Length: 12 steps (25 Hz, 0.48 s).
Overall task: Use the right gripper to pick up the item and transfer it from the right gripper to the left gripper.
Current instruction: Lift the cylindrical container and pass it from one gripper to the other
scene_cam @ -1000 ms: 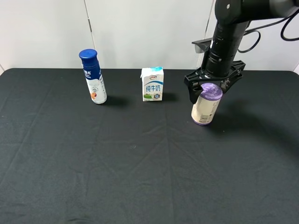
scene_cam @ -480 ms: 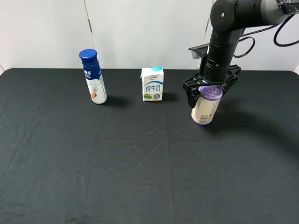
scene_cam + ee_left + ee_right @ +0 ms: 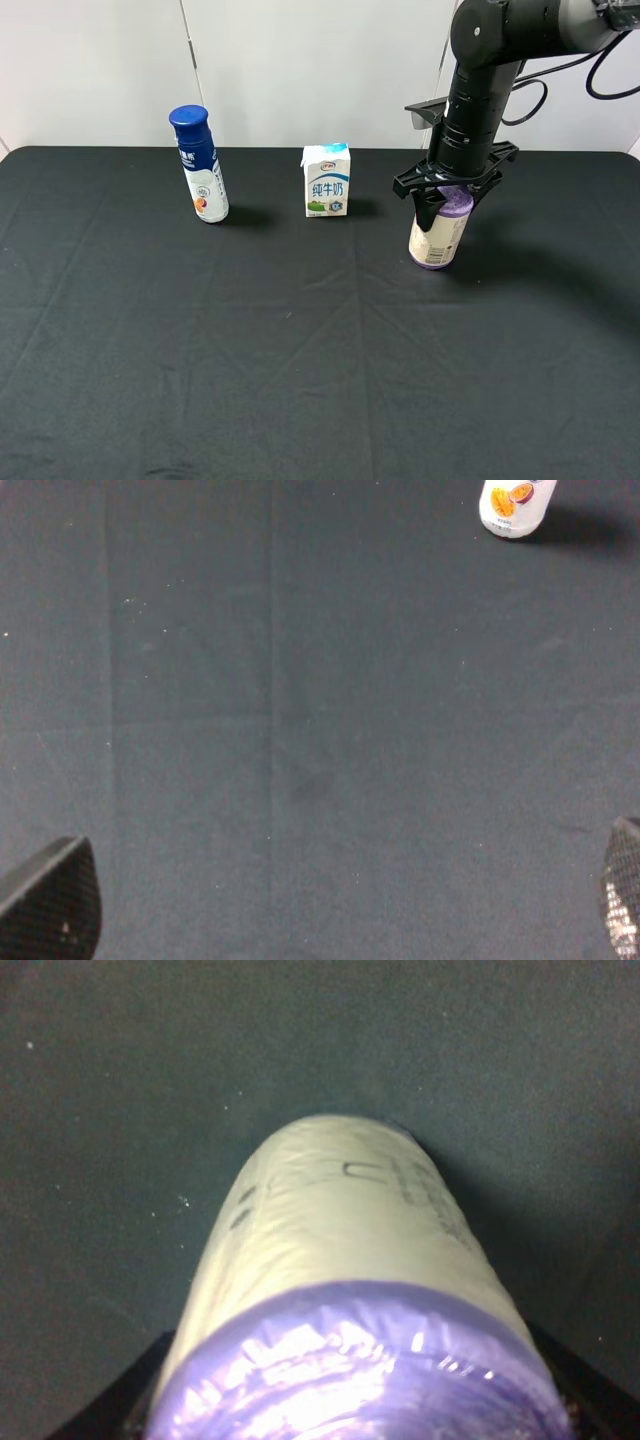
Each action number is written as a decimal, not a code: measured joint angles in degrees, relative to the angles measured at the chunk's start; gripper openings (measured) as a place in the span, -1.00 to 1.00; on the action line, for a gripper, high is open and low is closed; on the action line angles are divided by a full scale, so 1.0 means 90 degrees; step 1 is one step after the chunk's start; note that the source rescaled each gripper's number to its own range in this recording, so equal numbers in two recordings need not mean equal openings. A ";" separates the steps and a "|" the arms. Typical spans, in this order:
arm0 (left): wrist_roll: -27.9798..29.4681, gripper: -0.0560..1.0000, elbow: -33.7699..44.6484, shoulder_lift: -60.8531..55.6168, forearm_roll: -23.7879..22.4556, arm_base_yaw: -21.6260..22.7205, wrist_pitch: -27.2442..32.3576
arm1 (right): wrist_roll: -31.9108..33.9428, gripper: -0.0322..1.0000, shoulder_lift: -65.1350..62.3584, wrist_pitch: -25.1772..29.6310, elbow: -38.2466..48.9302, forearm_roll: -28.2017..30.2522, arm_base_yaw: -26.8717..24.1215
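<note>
A black cloth [image 3: 250, 350] covers the table. In the high view the item [image 3: 437, 240] stands upright directly under the right gripper [image 3: 447, 198], long axis vertical, cap up and base on the cloth. The fingers flank its cap and grip it. In the right wrist view the item runs straight away from the gripper, cap nearest. In the left wrist view the left gripper [image 3: 330, 910] is spread wide over the cloth, with a bottle [image 3: 512, 502] far ahead.

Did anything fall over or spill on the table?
No, nothing stands out. The purple-capped bottle, the blue-capped bottle and the milk carton all stand upright on the black table, and nothing has spilled. The right gripper sits around the purple cap.
</note>
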State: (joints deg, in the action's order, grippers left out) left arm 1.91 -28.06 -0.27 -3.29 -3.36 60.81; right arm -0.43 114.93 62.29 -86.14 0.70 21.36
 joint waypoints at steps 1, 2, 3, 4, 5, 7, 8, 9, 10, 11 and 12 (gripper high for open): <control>0.0000 1.00 0.0000 0.0000 0.0000 0.0000 0.0000 | 0.0000 -0.91 0.0000 0.0020 -0.0016 0.0000 0.0000; 0.0000 1.00 0.0000 0.0000 0.0000 0.0000 0.0000 | 0.0000 -0.91 0.0006 0.0117 -0.0075 -0.0012 0.0000; 0.0000 1.00 0.0000 0.0000 0.0000 0.0000 0.0000 | 0.0000 -0.91 0.0013 0.0302 -0.0160 -0.0037 0.0000; 0.0000 1.00 0.0000 0.0000 0.0000 0.0000 0.0000 | 0.0000 -0.91 0.0013 0.0467 -0.0295 -0.0077 0.0000; 0.0000 1.00 0.0000 0.0000 0.0000 0.0000 0.0000 | 0.0000 -0.91 0.0013 0.0647 -0.0460 -0.0077 0.0000; 0.0000 1.00 0.0000 0.0000 0.0000 0.0000 0.0000 | 0.0000 -0.91 -0.0018 0.0756 -0.0650 -0.0112 0.0000; 0.0000 1.00 0.0000 0.0000 0.0000 0.0000 0.0000 | 0.0000 -0.91 -0.0064 0.0757 -0.0798 -0.0138 0.0000; 0.0000 1.00 0.0000 0.0000 0.0000 0.0000 0.0000 | 0.0000 -0.91 -0.0194 0.0741 -0.1072 -0.0215 0.0000; 0.0000 1.00 0.0000 0.0000 0.0000 0.0000 0.0000 | 0.0000 -0.91 -0.0288 0.0741 -0.1164 -0.0266 0.0000; 0.0000 1.00 0.0000 0.0000 0.0000 0.0000 0.0000 | 0.0000 -0.91 -0.0374 0.0758 -0.1211 -0.0321 0.0000; 0.0000 1.00 0.0000 0.0000 0.0000 0.0000 0.0000 | 0.0000 -0.91 -0.0473 0.0768 -0.1228 -0.0369 0.0000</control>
State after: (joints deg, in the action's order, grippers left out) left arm 1.91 -28.06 -0.27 -3.29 -3.36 60.81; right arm -0.43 110.67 69.20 -97.19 -2.63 21.36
